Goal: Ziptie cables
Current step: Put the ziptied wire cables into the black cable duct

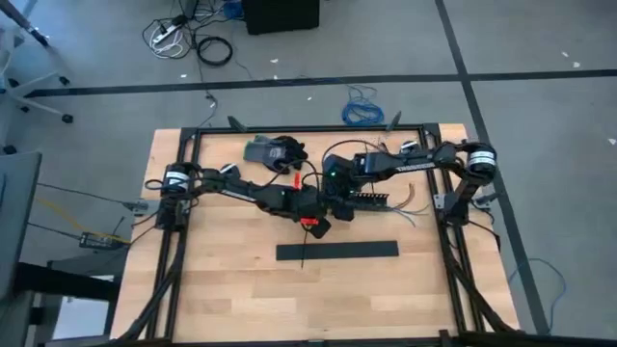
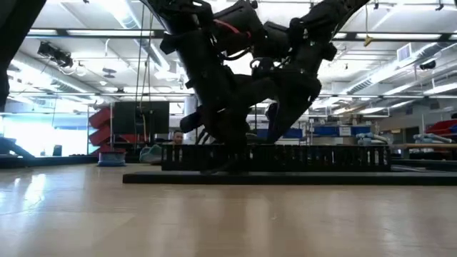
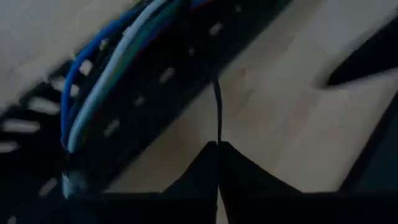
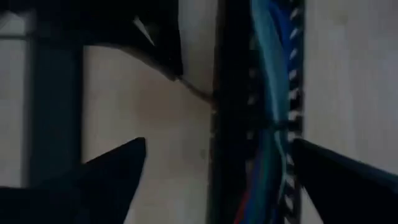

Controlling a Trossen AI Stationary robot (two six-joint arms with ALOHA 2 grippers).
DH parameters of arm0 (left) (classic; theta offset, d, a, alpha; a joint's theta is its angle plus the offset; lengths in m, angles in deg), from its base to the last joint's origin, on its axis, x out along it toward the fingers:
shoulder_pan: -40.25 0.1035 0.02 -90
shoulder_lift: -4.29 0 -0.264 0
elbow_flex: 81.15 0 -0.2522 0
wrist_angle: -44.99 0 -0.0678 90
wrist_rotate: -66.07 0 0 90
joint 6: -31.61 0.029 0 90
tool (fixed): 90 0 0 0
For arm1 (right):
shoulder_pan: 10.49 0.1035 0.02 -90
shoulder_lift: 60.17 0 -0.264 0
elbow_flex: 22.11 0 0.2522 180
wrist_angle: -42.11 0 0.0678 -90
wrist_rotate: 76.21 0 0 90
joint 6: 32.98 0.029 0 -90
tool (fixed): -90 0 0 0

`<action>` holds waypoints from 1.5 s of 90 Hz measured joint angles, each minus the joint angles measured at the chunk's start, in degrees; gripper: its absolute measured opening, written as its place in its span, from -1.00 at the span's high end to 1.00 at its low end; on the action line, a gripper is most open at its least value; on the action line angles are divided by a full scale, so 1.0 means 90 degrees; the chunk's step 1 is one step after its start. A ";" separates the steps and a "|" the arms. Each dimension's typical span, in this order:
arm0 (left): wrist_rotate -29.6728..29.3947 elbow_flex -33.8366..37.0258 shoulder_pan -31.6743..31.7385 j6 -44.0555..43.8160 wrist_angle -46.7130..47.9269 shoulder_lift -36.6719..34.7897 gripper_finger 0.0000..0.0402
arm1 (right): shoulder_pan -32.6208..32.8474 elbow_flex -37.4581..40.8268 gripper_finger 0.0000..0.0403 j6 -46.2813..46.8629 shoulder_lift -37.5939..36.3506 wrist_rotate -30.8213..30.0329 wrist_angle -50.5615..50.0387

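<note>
A wooden worktop [image 1: 212,289] seen from above, with two dark arms meeting near its middle. The left arm reaches in from the left edge; its hand [image 3: 217,146] is pinched shut on a ziptie [image 3: 217,112], a thin black strip that runs straight from the fingertips to the side of a slotted black duct [image 3: 155,81]. Just right of it, the right hand [image 4: 217,155] hangs over the same duct with its fingers [image 4: 112,168] spread wide, one on each side, holding nothing.

The cables [image 3: 102,74] — blue, white and green wires — lie along the duct's channel, and their loose ends fan out past its right end on the worktop [image 1: 410,207].

The ziptie looks light, springy and slick, so it probably bends off line if pushed from far back; a grip close to the tip would likely steer it best. The wires look soft and floppy, and would likely need gathering near the tie point before cinching.

A flat black bar [image 1: 337,251] lies nearer the front edge, well apart from the duct, and a grey glove [image 1: 270,151] lies toward the back. The two hands are crowded together, so side room is tight — open worktop lies in front and at the left.
</note>
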 joint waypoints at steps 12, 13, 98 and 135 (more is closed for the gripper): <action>-0.0028 0.0002 0.0001 0.0012 0.0098 0.0000 1.00 | 0.0033 0.0004 -0.91 -0.0072 0.0069 -0.0190 0.0117; -0.0028 0.0002 0.0002 0.0013 0.0103 0.0000 1.00 | 0.0033 0.0004 -0.91 -0.0080 0.0066 -0.0190 0.0118; -0.0069 -0.0007 0.0032 0.0226 0.0021 -0.0002 1.00 | -0.0006 -0.0080 -0.87 -0.0915 -0.0211 -0.0777 -0.0150; -0.0098 -0.0017 0.0024 0.0304 0.0012 -0.0012 1.00 | -0.0346 0.0260 -0.87 -0.0823 -0.0099 -0.0704 -0.0260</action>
